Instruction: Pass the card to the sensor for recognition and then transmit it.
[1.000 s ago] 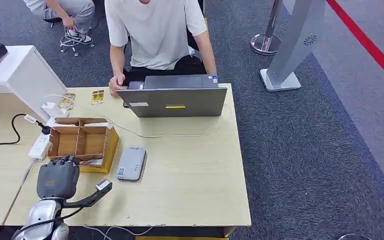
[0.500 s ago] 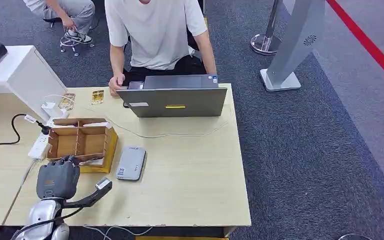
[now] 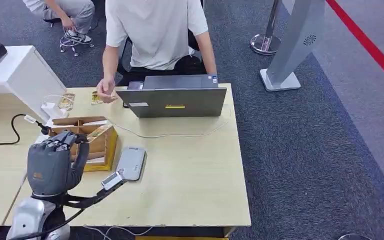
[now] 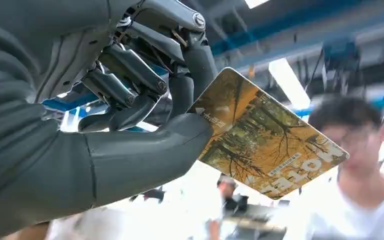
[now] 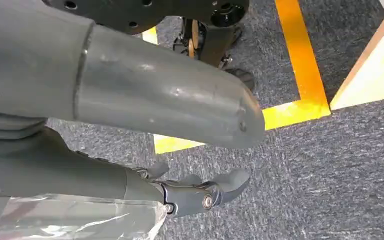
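Left hand, grey with dark fingers, raised over the near-left part of the pale wooden table; it pinches a yellow-orange autumn-tree printed card between thumb and fingers, card sticking out past the fingertips, also seen at the fingertips in head view. Right hand hangs beside the table over grey carpet with yellow floor tape; fingers apart, holding nothing. Just right of the left hand, a flat grey rounded sensor device lies on the table, touching nothing but the tabletop. Behind the hand, a brown wooden compartment box near the left edge. White power strip left of the box. At the far edge, grey open laptop, person in white shirt behind it, one hand above the far-left corner.
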